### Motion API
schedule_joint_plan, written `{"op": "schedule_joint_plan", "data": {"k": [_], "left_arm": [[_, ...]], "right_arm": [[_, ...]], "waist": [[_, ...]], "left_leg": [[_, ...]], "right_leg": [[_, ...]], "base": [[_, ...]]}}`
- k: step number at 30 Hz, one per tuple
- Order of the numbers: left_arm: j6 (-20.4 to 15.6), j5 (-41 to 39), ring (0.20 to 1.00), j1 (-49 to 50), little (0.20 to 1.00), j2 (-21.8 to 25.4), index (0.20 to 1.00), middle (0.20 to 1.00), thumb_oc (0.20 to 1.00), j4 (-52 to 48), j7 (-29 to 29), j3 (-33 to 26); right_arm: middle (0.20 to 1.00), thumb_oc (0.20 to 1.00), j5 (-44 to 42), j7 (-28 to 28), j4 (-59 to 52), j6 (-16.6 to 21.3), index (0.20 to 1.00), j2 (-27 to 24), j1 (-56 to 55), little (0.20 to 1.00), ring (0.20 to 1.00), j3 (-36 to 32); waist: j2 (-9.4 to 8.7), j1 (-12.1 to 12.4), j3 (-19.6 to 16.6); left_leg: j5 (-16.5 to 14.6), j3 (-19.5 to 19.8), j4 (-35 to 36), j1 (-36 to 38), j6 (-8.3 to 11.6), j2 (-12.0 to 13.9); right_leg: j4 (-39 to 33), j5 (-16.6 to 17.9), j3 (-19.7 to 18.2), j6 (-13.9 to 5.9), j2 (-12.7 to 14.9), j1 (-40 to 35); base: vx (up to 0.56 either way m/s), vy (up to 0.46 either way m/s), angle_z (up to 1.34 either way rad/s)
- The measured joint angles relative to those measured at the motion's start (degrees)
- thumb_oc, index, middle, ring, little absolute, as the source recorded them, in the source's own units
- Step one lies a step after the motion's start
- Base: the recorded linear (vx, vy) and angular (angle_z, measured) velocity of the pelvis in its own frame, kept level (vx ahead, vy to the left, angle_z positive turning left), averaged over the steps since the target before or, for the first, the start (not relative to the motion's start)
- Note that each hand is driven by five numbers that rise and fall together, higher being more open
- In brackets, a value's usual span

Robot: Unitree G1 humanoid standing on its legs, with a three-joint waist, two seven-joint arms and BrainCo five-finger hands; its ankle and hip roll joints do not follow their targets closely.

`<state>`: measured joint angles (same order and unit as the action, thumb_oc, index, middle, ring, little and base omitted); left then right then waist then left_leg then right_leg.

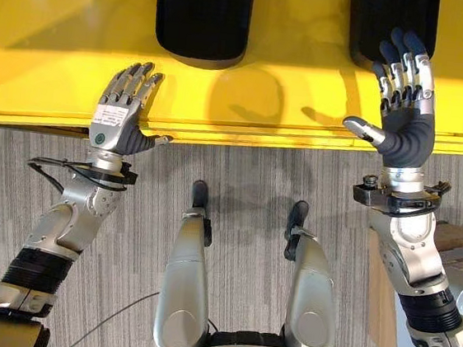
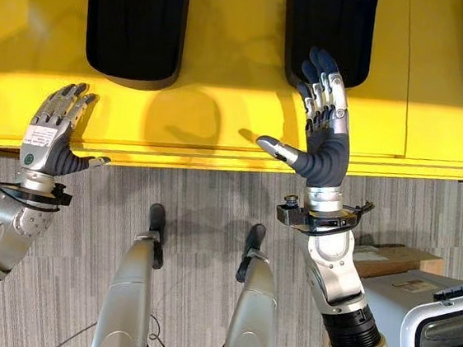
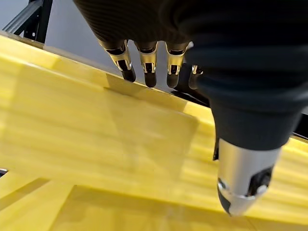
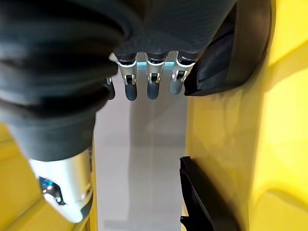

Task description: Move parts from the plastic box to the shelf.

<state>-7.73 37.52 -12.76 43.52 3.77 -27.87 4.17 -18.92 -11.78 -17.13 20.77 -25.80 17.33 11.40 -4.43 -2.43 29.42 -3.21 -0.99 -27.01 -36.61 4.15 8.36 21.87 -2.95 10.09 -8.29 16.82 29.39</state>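
Fingers spread on both hands, left hand [image 1: 114,120] and right hand [image 1: 403,129]; black parts [image 1: 203,13] cut off.

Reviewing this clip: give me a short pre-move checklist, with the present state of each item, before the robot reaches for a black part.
1. Left hand empty, fingers straight: ok.
2. Right hand empty, fingers straight: ok.
3. Black parts within view on the yellow surface: ok.
4. Right hand near a part: ok, its fingertips overlap it.
5. Part already grasped: not ok.
6. Shelf located: cannot tell.
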Motion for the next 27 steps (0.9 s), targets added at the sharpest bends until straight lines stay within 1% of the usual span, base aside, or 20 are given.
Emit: {"op": "schedule_joint_plan", "data": {"k": [4, 10, 16, 27], "left_arm": [[0.3, 0.6, 1.000, -2.1, 1.000, 0.2, 1.000, 1.000, 1.000, 1.2, -0.1, 1.4], [0.9, 2.5, 1.000, -2.6, 1.000, 1.1, 1.000, 1.000, 1.000, 1.6, -0.6, 2.8], [0.9, 3.6, 1.000, -3.1, 1.000, 2.5, 1.000, 1.000, 1.000, 1.5, -0.8, 4.7], [0.8, 3.7, 1.000, -3.6, 1.000, 2.4, 1.000, 1.000, 1.000, 1.3, 0.1, 4.8]], "right_arm": [[1.000, 1.000, 0.0, 0.3, 0.0, 0.0, 1.000, 0.0, 0.0, 1.000, 1.000, 0.0], [1.000, 1.000, -0.1, 0.3, 0.0, 0.0, 1.000, 0.0, 0.3, 1.000, 1.000, 0.2], [1.000, 1.000, 0.0, 0.4, 0.0, -0.1, 1.000, 0.6, 0.3, 1.000, 1.000, 0.5], [1.000, 1.000, -0.1, 0.4, 0.0, -0.3, 1.000, 0.6, -0.3, 1.000, 1.000, 0.5]], "waist": [[-0.15, -0.1, -0.2], [-0.59, 0.1, -0.7], [-2.31, 0.2, -1.9], [-2.32, 0.2, -1.9]], "left_leg": [[-0.3, 0.0, -0.3, -0.1, -0.01, 0.1], [-1.0, -0.1, -1.5, -0.6, -0.08, 0.4], [-1.3, -0.2, -1.8, -1.2, -0.34, 0.4], [-1.5, -0.3, -2.3, -1.6, -0.57, 0.3]], "right_leg": [[-0.1, 0.0, -0.1, 0.02, -0.1, 0.1], [-0.1, 0.1, -0.4, -0.04, -0.3, 0.2], [-1.3, 0.9, -0.6, -0.24, -0.4, 0.2], [-1.8, 1.3, -0.7, -0.26, -0.4, 0.1]], "base": [[0.00, 0.002, -0.01], [0.01, 0.006, -0.03], [0.00, 0.000, -0.02], [0.00, 0.000, -0.01]]}}
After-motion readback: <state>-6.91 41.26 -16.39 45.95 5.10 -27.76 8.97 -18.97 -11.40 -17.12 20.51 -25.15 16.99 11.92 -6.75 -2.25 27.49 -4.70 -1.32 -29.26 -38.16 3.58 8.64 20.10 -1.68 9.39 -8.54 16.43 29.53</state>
